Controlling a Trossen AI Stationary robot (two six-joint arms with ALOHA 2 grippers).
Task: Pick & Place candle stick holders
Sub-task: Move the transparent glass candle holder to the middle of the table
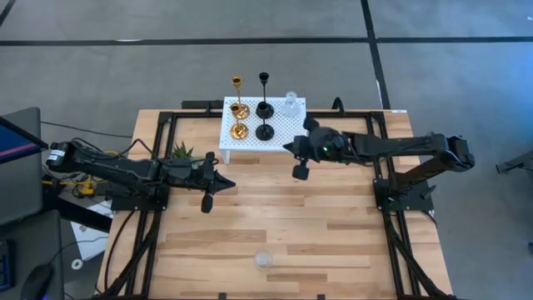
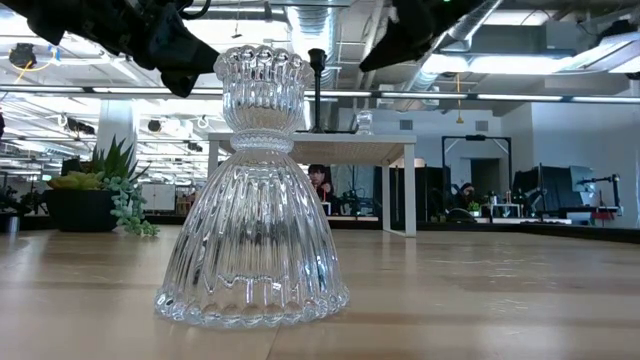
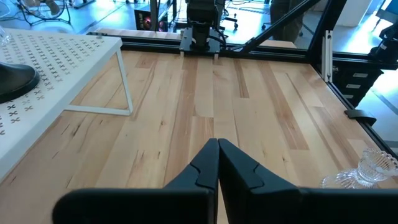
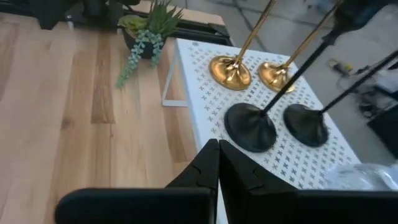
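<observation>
Glass holder point(image 1: 263, 260) stands alone by our tabletop's point(image 1: 333, 233) near edge. Both tools clenched empty: left tool point(image 1: 207, 202) mid-tabletop, right tool point(image 1: 300, 172) beside the white rack point(image 1: 283, 137).

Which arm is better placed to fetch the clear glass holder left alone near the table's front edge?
Left, probably: its shut end effector hangs nearer the clear ribbed glass candle holder; the right end effector sits by the white perforated riser.

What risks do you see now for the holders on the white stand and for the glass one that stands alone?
1. The right gripper, shut, hangs beside the white stand; a sideways swing may topple the thin black holders or the gold holders.
2. The lone glass holder stands near the table's front edge; a rough grasp may push it off.
3. The left gripper is shut and must open first.
</observation>
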